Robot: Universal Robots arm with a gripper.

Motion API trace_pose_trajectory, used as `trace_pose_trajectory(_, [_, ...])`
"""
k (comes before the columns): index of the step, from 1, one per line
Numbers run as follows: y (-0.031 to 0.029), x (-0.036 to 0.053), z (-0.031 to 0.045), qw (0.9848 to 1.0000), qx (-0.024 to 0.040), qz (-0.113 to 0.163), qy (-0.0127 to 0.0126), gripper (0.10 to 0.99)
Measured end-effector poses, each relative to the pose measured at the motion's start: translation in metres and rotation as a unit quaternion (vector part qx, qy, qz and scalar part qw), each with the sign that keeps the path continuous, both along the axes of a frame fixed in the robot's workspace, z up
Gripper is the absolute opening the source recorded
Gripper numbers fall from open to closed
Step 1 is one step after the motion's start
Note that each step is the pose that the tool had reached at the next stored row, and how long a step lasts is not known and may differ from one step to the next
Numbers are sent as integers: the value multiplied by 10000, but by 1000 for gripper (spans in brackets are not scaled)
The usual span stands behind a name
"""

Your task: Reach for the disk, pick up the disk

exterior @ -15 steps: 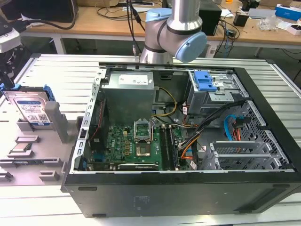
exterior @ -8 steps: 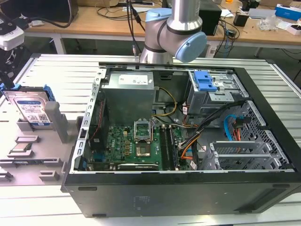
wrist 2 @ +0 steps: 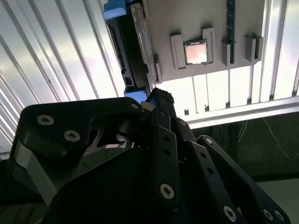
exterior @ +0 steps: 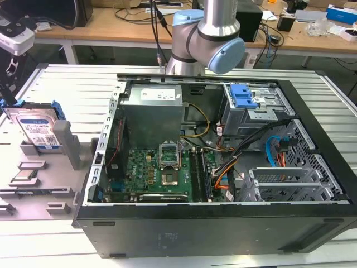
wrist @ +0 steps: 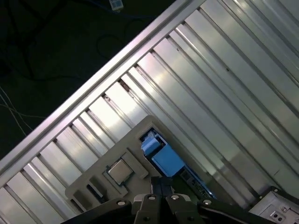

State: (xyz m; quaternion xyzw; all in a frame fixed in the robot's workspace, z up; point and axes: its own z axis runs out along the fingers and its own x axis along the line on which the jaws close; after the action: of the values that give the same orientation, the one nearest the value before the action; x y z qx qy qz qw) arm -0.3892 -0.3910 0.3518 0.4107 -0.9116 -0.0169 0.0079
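Note:
The disk (exterior: 36, 129) stands on edge in a grey holder (exterior: 67, 146) at the exterior view's left, silver with a white-and-blue label and a blue caddy around it. My gripper (exterior: 10, 92) hangs just above the disk's upper corner, apart from it. In the second wrist view the disk (wrist 2: 127, 51) appears edge-on beyond the black gripper (wrist 2: 159, 99), whose fingers meet at the tips with nothing between them. In the first wrist view the blue caddy end of the disk (wrist: 166, 161) lies just past the gripper (wrist: 161, 185).
A small silver processor chip (wrist 2: 196, 52) sits in a slot of the same grey holder. An open computer case (exterior: 212, 162) takes up the middle and right of the ribbed metal table (exterior: 72, 84). The table's edge (wrist: 93, 88) runs close beside the holder.

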Motion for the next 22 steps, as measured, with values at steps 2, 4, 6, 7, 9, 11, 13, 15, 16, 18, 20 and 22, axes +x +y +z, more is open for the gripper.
trace_pose_trajectory(2, [0, 0, 0, 9998, 0, 222, 0, 106])
trace_pose_trajectory(4, [0, 0, 0, 9988, 0, 497, 0, 106])
trace_pose_trajectory(6, [0, 0, 0, 9978, 0, 664, -1, 106])
trace_pose_trajectory(7, [0, 0, 0, 9970, 0, 770, 0, 106])
trace_pose_trajectory(9, [0, 0, 0, 9956, 0, 933, 0, 106])
trace_pose_trajectory(11, [0, 0, 0, 9933, 0, 1159, 0, 106])
trace_pose_trajectory(13, [0, 0, 0, 9916, 0, 1296, 0, 106])
trace_pose_trajectory(15, [0, 0, 0, 9891, 0, 1475, 0, 106])
trace_pose_trajectory(16, [0, 0, 0, 9879, 0, 1550, 0, 106])
trace_pose_trajectory(18, [0, 0, 0, 9850, 0, 1725, 0, 106])
trace_pose_trajectory(20, [0, 0, 0, 9827, 0, 1852, 0, 106])
trace_pose_trajectory(22, [0, 0, 0, 9795, 0, 2015, 0, 106])
